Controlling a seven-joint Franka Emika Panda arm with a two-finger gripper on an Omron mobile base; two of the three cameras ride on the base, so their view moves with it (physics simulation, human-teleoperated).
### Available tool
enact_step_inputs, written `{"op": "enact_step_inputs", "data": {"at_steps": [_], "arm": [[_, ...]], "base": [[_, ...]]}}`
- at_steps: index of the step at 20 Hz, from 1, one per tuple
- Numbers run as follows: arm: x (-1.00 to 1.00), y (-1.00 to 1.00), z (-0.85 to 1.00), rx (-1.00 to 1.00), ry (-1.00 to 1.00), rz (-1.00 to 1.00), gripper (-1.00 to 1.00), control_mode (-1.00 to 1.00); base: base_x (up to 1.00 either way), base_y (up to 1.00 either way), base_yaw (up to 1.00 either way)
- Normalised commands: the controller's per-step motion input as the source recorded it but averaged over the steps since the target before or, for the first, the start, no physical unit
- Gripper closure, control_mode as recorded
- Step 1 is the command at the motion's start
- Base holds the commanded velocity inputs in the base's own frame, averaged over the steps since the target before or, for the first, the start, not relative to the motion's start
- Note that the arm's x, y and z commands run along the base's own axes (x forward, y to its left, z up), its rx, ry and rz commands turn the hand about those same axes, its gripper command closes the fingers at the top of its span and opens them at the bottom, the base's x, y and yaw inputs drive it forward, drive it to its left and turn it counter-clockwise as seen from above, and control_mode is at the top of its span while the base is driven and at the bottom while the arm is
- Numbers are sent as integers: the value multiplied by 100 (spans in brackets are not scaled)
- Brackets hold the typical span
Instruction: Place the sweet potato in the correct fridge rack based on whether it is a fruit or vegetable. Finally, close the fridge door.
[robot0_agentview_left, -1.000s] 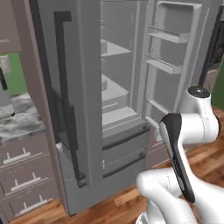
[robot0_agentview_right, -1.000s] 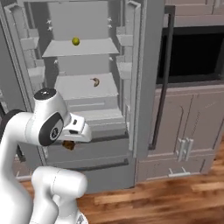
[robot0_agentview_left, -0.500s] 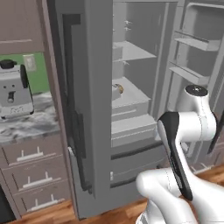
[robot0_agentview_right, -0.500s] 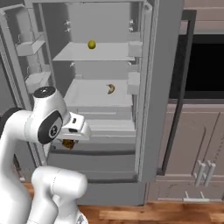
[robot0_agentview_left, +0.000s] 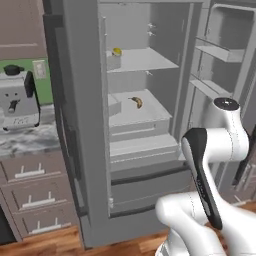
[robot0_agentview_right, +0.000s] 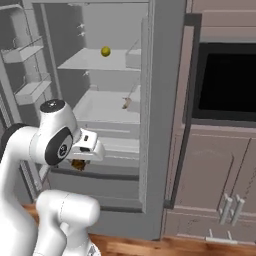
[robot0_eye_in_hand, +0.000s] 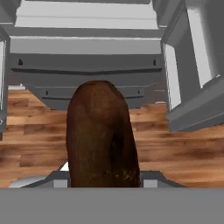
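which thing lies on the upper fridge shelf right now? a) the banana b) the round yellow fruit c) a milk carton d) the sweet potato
b: the round yellow fruit sits on the upper shelf, the banana on the shelf below, and the sweet potato is in the gripper.

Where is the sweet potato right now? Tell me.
The sweet potato is held in the gripper, low in front of the open fridge, below the shelf with the banana.
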Motion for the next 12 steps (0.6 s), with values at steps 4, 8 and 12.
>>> {"op": "enact_step_inputs", "data": {"at_steps": [4, 8, 12], "arm": [[0, 0, 0, 0, 0, 0, 100, 100], [0, 0, 0, 0, 0, 0, 100, 100], [0, 0, 0, 0, 0, 0, 100, 100]], "base": [[38, 4, 24], [35, 2, 27], [12, -1, 26]]}}
